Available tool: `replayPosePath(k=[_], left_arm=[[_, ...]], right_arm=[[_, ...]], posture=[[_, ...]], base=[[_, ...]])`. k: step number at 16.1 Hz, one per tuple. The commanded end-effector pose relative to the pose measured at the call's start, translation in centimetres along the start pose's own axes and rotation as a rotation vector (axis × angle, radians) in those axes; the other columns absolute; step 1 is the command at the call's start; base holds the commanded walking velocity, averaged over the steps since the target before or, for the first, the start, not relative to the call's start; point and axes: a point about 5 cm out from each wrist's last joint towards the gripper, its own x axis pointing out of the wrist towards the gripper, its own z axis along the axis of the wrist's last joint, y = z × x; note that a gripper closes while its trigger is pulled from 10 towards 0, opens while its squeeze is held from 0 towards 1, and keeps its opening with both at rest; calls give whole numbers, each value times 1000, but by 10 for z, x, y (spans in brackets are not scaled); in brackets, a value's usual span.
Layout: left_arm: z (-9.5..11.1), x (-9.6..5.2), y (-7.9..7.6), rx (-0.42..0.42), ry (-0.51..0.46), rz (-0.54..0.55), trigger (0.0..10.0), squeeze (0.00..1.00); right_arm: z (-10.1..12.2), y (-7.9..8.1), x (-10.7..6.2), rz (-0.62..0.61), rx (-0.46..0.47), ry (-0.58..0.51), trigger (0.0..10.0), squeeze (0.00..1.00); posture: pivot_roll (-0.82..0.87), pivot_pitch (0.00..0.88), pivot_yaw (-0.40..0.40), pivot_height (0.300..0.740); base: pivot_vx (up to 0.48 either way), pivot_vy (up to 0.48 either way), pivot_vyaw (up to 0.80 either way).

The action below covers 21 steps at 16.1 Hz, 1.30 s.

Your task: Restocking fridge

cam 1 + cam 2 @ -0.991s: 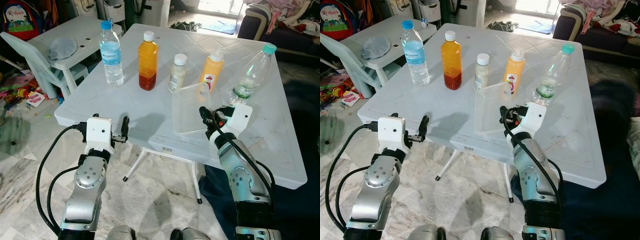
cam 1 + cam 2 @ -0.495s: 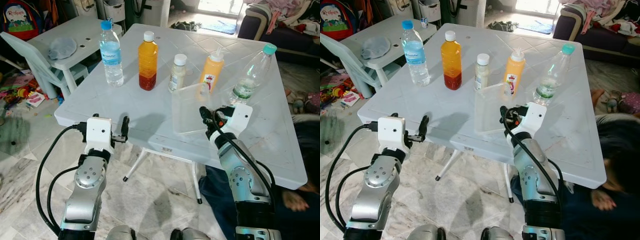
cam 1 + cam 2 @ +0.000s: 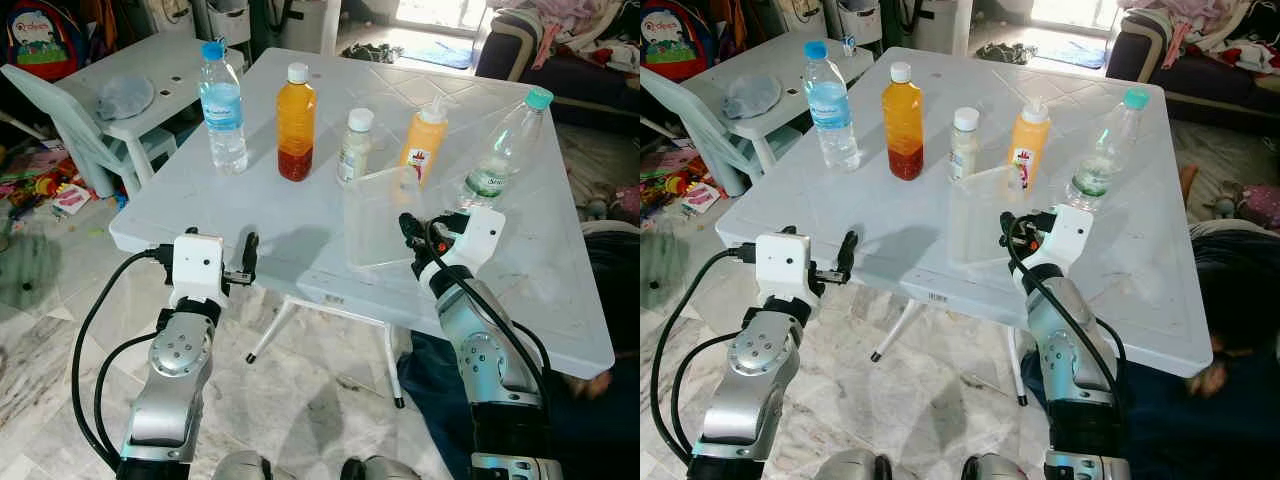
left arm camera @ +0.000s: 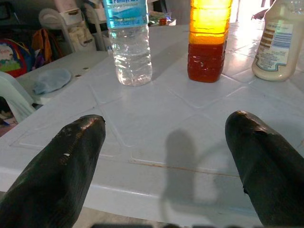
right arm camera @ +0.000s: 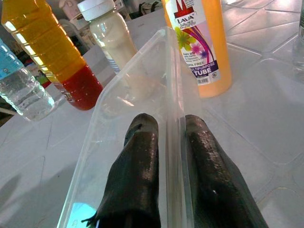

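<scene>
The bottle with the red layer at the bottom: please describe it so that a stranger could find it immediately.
On the white plastic table, five bottles stand in a row behind the clear container held by the right gripper. Count from the robot's left: after the water bottle comes the orange bottle. It alone has orange liquid above a dark red layer, with a white cap.

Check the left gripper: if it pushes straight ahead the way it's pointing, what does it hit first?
Probably nothing at once. The left gripper, open, points over bare white table. Further along its line stand the water bottle and the orange-red bottle; which it meets first is unclear.
</scene>
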Motion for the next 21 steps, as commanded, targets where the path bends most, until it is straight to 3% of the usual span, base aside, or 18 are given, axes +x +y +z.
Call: replayPosePath(k=[1,11,12,20,21], left_arm=[[3,-1,1,6,-9,6,10000,0],[3,-1,1,6,-9,6,10000,0],[8,5,5,-15,-34,48,10000,0],[9,9,7,0,-36,55,10000,0],[8,9,7,1,-35,57,10000,0]], right_arm=[[-1,0,-1,-7,-10,5,10000,0],[-1,0,-1,-7,-10,5,10000,0],[25,1,-9,-21,-251,-146,10000,0],[23,9,-12,17,-206,-171,10000,0],[24,10,-12,29,-190,-183,7725,0]], posture=[[91,12,-5,740],[91,12,-5,740],[57,5,2,740],[59,6,4,740],[61,5,2,740]], base=[[0,0,0],[0,0,0],[0,0,0],[0,0,0],[0,0,0]])
